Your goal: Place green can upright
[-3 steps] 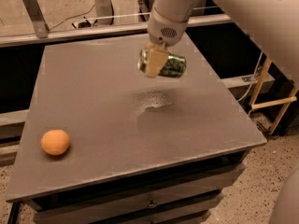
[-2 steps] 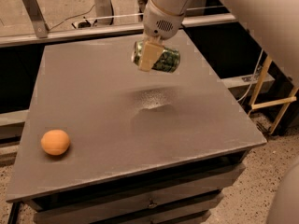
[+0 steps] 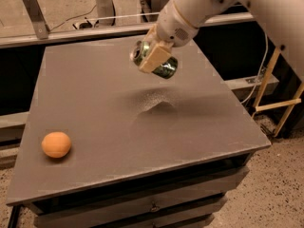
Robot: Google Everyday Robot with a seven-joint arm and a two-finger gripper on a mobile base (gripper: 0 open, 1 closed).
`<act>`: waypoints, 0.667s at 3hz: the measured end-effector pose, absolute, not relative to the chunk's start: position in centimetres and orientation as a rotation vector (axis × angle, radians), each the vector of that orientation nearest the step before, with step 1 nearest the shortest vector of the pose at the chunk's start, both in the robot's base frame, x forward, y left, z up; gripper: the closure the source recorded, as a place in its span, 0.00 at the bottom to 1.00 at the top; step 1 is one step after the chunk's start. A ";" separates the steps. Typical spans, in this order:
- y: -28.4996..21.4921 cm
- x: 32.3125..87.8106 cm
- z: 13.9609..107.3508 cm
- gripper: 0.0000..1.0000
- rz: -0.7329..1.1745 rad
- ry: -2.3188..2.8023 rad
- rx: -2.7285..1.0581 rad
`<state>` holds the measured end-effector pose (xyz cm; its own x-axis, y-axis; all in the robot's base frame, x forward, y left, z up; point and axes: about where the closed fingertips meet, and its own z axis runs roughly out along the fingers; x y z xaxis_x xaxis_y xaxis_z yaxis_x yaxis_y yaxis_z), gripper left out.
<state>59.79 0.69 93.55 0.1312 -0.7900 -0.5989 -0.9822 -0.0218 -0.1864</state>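
Observation:
The green can [image 3: 160, 66] hangs in the air above the middle of the grey table [image 3: 95, 103], tilted on its side with its silver top pointing left and toward the camera. My gripper [image 3: 153, 58] is shut on the can, its tan finger [image 3: 154, 56] pressed across the can's front. The white arm [image 3: 199, 8] reaches in from the upper right. The can's shadow lies on the table right below it.
An orange round fruit [image 3: 56, 144] sits near the table's front left corner. A dark rail and bench run behind the table. A yellow frame [image 3: 280, 103] stands off the table's right side, on the speckled floor.
My gripper has moved a little left and up with the can, and the can has tipped further, its silver top now facing the camera more.

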 end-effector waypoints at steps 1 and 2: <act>-1.0 58.8 95.0 1.00 0.633 1.481 -1.729; -3.3 57.1 96.5 1.00 0.843 1.330 -1.574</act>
